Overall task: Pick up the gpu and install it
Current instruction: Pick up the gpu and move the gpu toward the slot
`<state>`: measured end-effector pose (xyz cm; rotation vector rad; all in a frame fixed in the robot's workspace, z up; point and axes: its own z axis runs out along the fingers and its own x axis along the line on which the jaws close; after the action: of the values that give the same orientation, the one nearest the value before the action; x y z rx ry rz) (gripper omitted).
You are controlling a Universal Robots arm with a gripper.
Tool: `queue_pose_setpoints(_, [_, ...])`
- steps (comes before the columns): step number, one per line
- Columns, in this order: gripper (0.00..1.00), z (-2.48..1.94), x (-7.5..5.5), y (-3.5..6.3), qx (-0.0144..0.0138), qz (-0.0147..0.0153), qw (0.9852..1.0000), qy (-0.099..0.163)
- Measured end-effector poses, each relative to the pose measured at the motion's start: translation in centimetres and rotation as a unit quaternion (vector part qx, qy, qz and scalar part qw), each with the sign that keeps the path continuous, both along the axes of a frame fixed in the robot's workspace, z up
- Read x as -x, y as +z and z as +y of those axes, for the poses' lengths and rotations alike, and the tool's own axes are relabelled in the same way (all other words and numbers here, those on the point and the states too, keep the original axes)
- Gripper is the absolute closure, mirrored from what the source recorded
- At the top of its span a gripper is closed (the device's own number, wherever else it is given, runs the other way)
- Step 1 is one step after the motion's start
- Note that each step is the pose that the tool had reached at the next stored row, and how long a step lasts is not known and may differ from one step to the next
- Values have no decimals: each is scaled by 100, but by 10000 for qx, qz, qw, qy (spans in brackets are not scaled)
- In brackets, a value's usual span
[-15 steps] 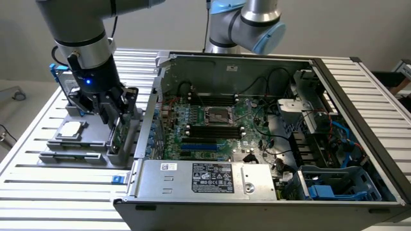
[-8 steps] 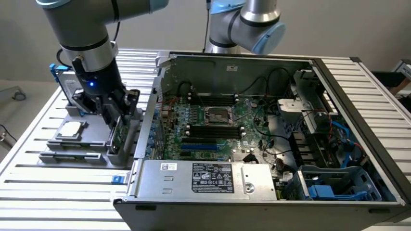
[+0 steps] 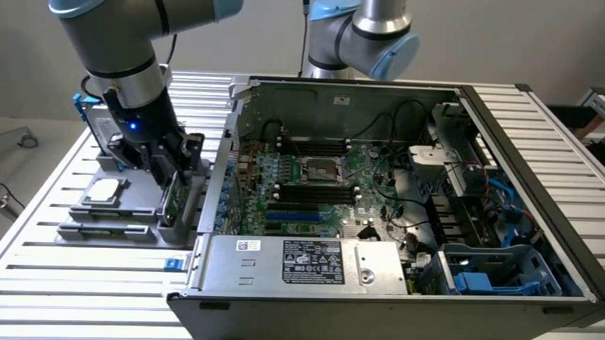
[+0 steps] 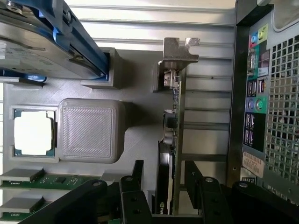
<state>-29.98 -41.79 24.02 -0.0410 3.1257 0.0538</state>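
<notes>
The gpu (image 4: 171, 140) stands on its edge in a grey holder (image 3: 113, 228) beside the open computer case, with its silver end bracket (image 4: 177, 51) at one end. In the exterior view the gpu (image 3: 172, 202) is a thin dark card at the holder's right side, close to the case wall. My gripper (image 3: 168, 164) hangs right over it. Its black fingers (image 4: 138, 175) straddle the card, one on each side, with a gap between each finger and the card. The gripper (image 4: 166, 184) is open and holds nothing.
The holder also carries a silver hard drive in a blue frame (image 4: 42, 46), a square processor chip (image 4: 32, 132) and memory sticks (image 4: 42, 179). The open case (image 3: 529, 163) holds the motherboard (image 3: 312, 177), blue slots (image 3: 293, 216) and a power supply (image 3: 302, 262). A second arm (image 3: 364, 35) stands behind.
</notes>
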Motion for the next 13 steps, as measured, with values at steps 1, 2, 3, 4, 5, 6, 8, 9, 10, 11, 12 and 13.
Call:
queue_pose_setpoints(1, [52, 3, 1, -4, 0, -7, 10000, -14])
queue_pose_setpoints(2, [52, 6, 2, -7, 0, -12, 10000, -35])
queue_pose_setpoints(3, [52, 7, 2, -8, 0, -14, 10000, -62])
queue_pose_setpoints(4, [52, 8, 4, -10, 0, -15, 10000, -93])
queue_pose_setpoints(5, [52, 9, 7, -11, -1, -17, 9999, -126])
queue_pose_setpoints(6, [52, 9, 11, -12, -1, -17, 9999, -150])
queue_pose_setpoints(8, [52, 9, 15, -12, -1, -19, 9999, -166])
queue_pose_setpoints(9, [52, 9, 15, -11, 0, -21, 9999, -166])
queue_pose_setpoints(10, [52, 9, 16, -11, 0, -23, 9999, -167])
queue_pose_setpoints(11, [52, 9, 17, -11, 0, -25, 9999, -167])
queue_pose_setpoints(12, [52, 9, 17, -11, -1, -27, 9999, -167])
queue_pose_setpoints(13, [52, 9, 16, -12, -1, -29, 9999, -167])
